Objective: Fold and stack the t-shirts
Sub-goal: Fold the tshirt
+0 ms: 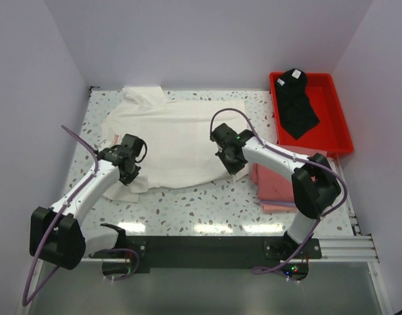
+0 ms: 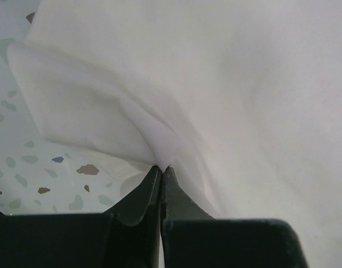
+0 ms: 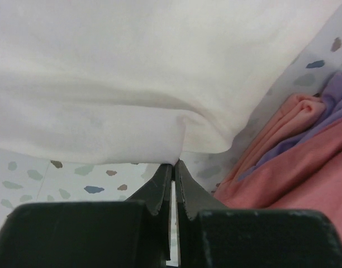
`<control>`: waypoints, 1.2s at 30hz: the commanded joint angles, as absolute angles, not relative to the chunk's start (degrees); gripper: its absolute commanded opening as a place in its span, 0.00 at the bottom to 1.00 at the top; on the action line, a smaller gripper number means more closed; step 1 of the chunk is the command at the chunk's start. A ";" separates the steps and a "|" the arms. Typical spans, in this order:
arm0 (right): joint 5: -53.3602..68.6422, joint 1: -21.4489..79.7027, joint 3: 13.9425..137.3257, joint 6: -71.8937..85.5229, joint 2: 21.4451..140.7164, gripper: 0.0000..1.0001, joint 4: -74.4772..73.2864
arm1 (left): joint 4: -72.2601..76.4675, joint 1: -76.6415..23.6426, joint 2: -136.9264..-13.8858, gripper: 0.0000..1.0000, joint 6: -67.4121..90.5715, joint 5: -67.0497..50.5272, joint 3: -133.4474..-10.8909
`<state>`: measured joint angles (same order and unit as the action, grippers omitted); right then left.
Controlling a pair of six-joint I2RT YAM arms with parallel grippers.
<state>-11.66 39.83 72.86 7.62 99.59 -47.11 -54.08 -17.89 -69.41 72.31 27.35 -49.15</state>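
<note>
A white t-shirt (image 1: pixel 178 141) lies spread over the speckled table, with a bit of red print showing at its left edge. My left gripper (image 1: pixel 131 174) is at the shirt's near left corner, shut with its tips (image 2: pixel 161 167) pinching the white cloth (image 2: pixel 232 95). At the near right hem, my right gripper (image 1: pixel 234 167) is shut on the cloth's edge (image 3: pixel 176 139), its tips (image 3: pixel 175 163) pressed together. Folded pink t-shirts (image 1: pixel 273 184) lie just right of it, also seen as pink folds (image 3: pixel 305 173). A black t-shirt (image 1: pixel 296 105) lies in the tray.
The red plastic tray (image 1: pixel 335 115) sits at the back right corner. Walls close in the table on the left, back and right. Bare speckled tabletop (image 1: pixel 201 207) runs between the shirt's near hem and the arm bases.
</note>
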 commanded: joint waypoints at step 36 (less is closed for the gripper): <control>-15.11 28.13 100.45 -2.81 119.26 0.11 -47.20 | -35.69 -8.09 -96.23 0.13 51.86 25.84 -73.82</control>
